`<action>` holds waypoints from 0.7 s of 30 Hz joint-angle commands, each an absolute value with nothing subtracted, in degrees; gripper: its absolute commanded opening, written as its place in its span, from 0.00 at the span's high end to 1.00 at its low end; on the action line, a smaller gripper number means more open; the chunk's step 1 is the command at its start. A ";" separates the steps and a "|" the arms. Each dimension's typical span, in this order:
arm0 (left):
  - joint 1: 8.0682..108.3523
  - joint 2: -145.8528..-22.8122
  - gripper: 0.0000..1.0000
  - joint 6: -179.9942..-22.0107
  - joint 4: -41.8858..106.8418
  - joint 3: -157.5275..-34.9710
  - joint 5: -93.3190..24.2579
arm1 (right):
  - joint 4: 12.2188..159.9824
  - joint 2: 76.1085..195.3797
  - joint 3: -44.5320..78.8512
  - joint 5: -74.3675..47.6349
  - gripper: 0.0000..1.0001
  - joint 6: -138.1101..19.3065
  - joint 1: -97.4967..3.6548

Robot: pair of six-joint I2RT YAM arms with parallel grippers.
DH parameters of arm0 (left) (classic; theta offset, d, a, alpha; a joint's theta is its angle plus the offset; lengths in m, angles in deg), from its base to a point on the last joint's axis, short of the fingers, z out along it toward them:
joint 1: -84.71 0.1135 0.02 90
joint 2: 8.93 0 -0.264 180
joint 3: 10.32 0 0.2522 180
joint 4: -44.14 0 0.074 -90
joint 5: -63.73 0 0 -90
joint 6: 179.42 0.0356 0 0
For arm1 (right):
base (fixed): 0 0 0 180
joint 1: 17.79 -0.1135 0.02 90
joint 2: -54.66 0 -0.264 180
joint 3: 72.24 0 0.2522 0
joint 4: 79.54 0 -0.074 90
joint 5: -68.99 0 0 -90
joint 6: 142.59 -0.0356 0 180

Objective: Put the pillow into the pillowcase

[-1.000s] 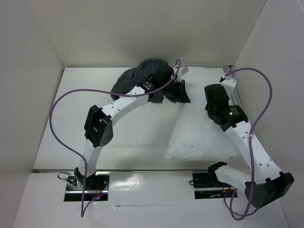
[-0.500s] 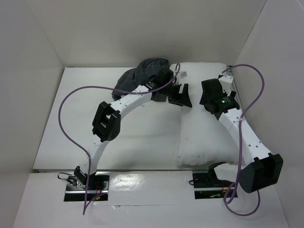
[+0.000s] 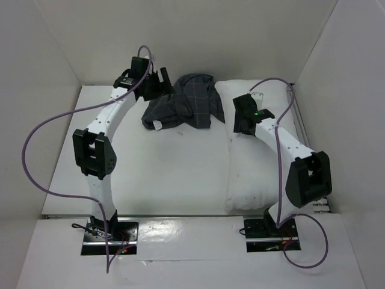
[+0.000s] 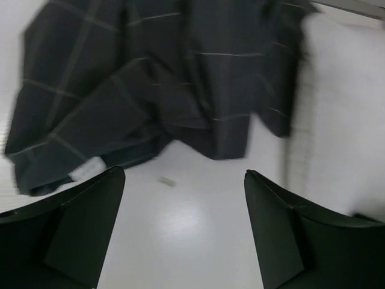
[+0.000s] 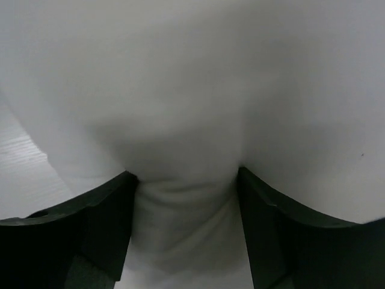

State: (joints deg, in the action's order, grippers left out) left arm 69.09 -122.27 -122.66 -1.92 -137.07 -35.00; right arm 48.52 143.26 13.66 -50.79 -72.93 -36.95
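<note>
The white pillow (image 3: 264,162) lies lengthwise on the right half of the table, its far end against the back wall. The dark grid-lined pillowcase (image 3: 183,108) is crumpled at the back centre, touching the pillow's far left corner. My left gripper (image 3: 161,84) hovers at the pillowcase's far left edge. It is open, with only bare table between its fingers (image 4: 78,223), and the pillowcase (image 4: 168,84) spreads ahead of it. My right gripper (image 3: 239,123) presses into the pillow's left side. Its jaws pinch a bulging fold of pillow (image 5: 186,120) between them.
White walls enclose the table (image 3: 156,174) on the left, back and right. A small white scrap (image 4: 166,180) lies on the table near the pillowcase. Purple cables loop above both arms. The arm bases sit at the near edge.
My left gripper let go of the pillowcase and swung to the far left; the cloth dropped onto the table. My right gripper opened, moved left and closed into the pillow's left side.
</note>
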 commanded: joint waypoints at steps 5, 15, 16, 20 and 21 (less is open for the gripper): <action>72.23 -132.23 0.06 -122.65 -6.98 -132.01 -22.58 | 52.15 144.76 10.00 -52.56 1.00 -78.51 -31.25; 74.95 -139.09 0.11 -122.65 -6.36 -131.83 -18.52 | 47.34 138.34 11.66 -60.19 1.00 -76.58 -29.57; 75.74 -139.70 0.20 -122.65 -6.36 -131.83 -20.71 | 46.54 137.64 11.66 -61.08 1.00 -76.58 -29.57; 78.63 -140.23 1.00 -123.17 -6.89 -131.83 -26.34 | 44.60 137.63 13.16 -65.56 1.00 -75.97 -29.05; 79.25 -139.63 1.00 -123.87 -6.89 -130.88 -27.23 | 44.60 137.63 13.77 -66.18 1.00 -75.97 -29.04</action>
